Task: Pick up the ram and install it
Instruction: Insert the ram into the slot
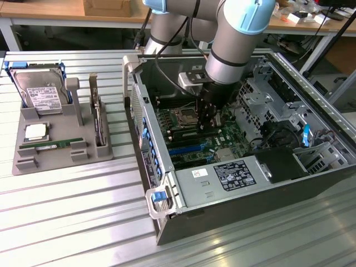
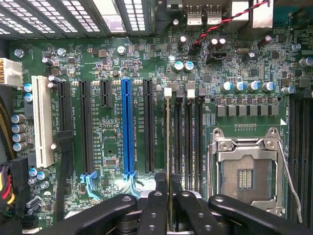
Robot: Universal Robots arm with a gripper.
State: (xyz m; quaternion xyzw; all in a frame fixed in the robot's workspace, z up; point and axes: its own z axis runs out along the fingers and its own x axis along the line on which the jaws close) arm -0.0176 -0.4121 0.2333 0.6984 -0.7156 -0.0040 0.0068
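One ram point(image 2: 168, 142) is held clenched edge-on in the gripper point(image 2: 168, 182), long axis extending ahead, parallel to the memory slots point(image 2: 189, 142).

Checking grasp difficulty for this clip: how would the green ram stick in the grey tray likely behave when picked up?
The ram is a thin, narrow circuit board, so probably stiff and light. Its slim edges offer little to grip, so it may slip or twist. Seated in the grey tray, it likely won't slide when touched.

Exterior overlooks case point(image 1: 250, 208); wrist closely faces motherboard point(image 2: 112, 63) (shared).
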